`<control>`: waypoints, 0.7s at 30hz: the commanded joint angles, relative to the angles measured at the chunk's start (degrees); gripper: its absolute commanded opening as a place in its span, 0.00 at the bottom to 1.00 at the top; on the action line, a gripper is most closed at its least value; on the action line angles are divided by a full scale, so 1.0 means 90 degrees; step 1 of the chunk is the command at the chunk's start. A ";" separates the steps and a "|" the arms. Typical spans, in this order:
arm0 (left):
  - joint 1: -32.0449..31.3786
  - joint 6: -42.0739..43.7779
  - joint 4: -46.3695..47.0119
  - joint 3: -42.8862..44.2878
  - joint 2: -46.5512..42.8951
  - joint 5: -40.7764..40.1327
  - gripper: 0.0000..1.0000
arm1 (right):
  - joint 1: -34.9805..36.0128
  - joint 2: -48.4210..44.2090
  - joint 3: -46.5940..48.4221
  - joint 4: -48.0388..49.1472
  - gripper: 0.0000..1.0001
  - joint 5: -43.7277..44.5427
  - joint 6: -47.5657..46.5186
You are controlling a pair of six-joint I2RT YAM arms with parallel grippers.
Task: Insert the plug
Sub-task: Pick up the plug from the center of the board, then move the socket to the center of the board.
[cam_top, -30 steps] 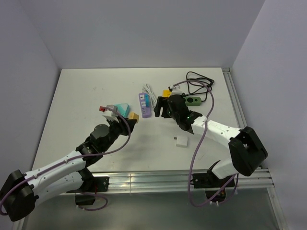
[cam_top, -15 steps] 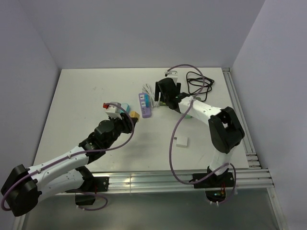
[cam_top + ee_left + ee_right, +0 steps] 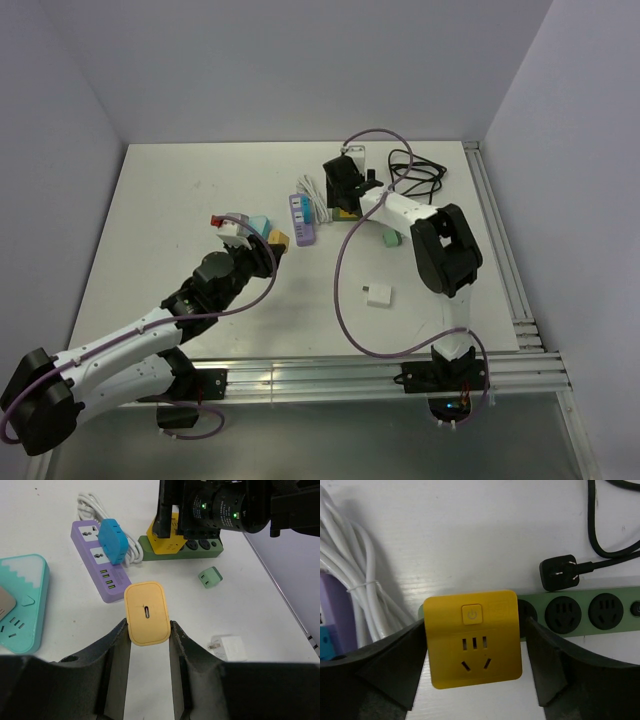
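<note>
While poised over the middle of the bench (image 3: 170, 200), grips a tan USB-C charger block (image 3: 147, 611) in the left gripper (image 3: 148, 625), one finger flat against each long side, port face turned up to the wrist camera. Beyond it, bare white surface, then a purple power strip (image 3: 106, 582) lying toward the far edge. Seated in one of its sockets, a blue adapter (image 3: 112, 541); touching its far side, a bundled white cord (image 3: 95, 507). Just to the left, a teal power strip (image 3: 22, 602), near the purple one but not touching. Toward the right edge, a small green plug (image 3: 209, 577) and a white charger (image 3: 229, 647), both loose, well apart from each other, with open surface around each.

At the far middle, holds the right gripper (image 3: 474, 625) down over a yellow socket adapter (image 3: 472, 637). Adapter sitting on the end of a green power strip (image 3: 580, 612) nearest the purple one; cannot tell whether fully seated. Fingers close on both flanks of the adapter; cannot tell whether clamped on it or just clear. Little room there: white cord crowding one side, a black plug (image 3: 559, 574) just beyond the strip, its black cable (image 3: 415, 170) coiled toward the far right corner. Wide bare stretches along the left edge and the near edge.
</note>
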 commanded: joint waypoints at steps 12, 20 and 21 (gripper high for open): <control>0.0030 -0.0017 0.0336 0.0022 0.0156 0.0182 0.00 | -0.0084 -0.1136 -0.1520 0.0665 0.45 -0.1185 -0.0200; 0.0040 -0.0105 0.0229 -0.0018 -0.0136 0.0113 0.00 | 0.0745 -0.1264 -0.1336 0.0158 0.46 -0.1341 -0.0307; 0.0030 -0.0144 0.0123 -0.0008 -0.0146 0.0084 0.00 | 0.0862 -0.1245 -0.1268 0.0129 0.46 -0.1419 -0.0307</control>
